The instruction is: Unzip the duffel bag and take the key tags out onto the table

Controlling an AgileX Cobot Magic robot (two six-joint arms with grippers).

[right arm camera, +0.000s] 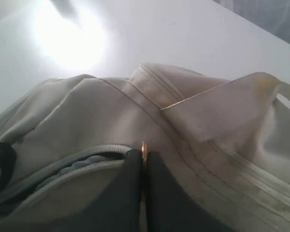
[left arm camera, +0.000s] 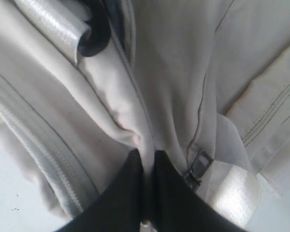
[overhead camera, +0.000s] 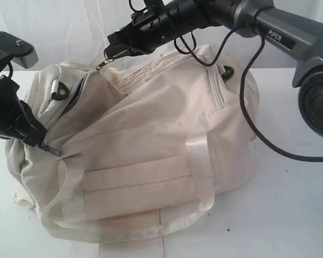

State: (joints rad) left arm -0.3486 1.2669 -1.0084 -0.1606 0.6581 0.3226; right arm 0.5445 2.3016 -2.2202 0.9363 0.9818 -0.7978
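Observation:
The cream duffel bag (overhead camera: 151,140) lies on the white table (overhead camera: 290,204). Its top zip gapes partly open at the left end (overhead camera: 75,97), showing dark lining. My right gripper (overhead camera: 112,54) reaches across above the bag, shut on the metal ring zipper pull (overhead camera: 101,65). In the right wrist view the ring's thin edge (right arm camera: 143,146) sits between the closed black fingers of that gripper (right arm camera: 144,154). My left gripper (overhead camera: 36,141) is at the bag's left end, and the left wrist view shows it (left arm camera: 146,153) shut on a fold of the bag's fabric (left arm camera: 135,130). The key tags are hidden.
A pale webbing strap (overhead camera: 124,231) loops over the bag's front onto the table. The front zip pocket (overhead camera: 137,183) is closed. A black cable (overhead camera: 258,129) hangs from the right arm past the bag's right end. A white curtain backs the scene.

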